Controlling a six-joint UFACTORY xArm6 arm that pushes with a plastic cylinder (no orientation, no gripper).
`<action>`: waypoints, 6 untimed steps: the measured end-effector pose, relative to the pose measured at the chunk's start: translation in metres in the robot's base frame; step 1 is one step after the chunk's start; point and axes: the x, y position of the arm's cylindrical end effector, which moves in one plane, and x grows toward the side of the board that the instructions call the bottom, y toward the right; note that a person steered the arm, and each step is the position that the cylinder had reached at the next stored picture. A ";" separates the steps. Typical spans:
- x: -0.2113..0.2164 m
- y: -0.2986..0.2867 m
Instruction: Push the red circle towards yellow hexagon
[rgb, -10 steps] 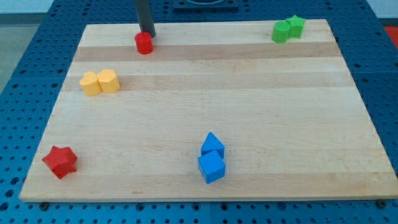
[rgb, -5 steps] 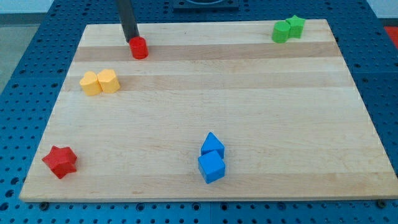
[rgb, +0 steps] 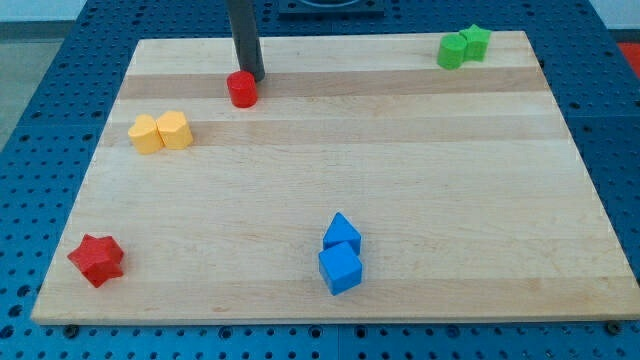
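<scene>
Lower left of the frame: a red star-shaped plastic block (rgb: 96, 260) sits alone near the corner of the pale wooden board (rgb: 450, 180), well away from any push line. Left, upper-middle: two yellow plastic blocks touch side by side, the left yellow block (rgb: 146, 134) and the yellow hexagon (rgb: 175, 130), our target; shapes are small, so we judge the right one as the hexagon. Upper left-centre: the small red circle, a short cylinder (rgb: 241, 89), lies up and to the right of the yellow pair, clearly apart from it. Our tip (rgb: 254, 77) is at the circle's upper right edge, touching or just beside it. We have no fingers here, only the dark rod, so there is no open or closed state to report.

Risks: the contact looks off-centre, so the round block could roll off the tip and slip towards the frame's top or bottom instead of heading down-left. Pushing too long would knock the hexagon and its neighbour apart.

Bottom centre: two blue plastic blocks (rgb: 341, 254) touch, out of the way. Upper right: two green plastic blocks (rgb: 463, 46) touch, also out of the way.
</scene>
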 end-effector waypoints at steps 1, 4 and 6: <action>0.006 -0.003; 0.021 -0.027; 0.034 -0.036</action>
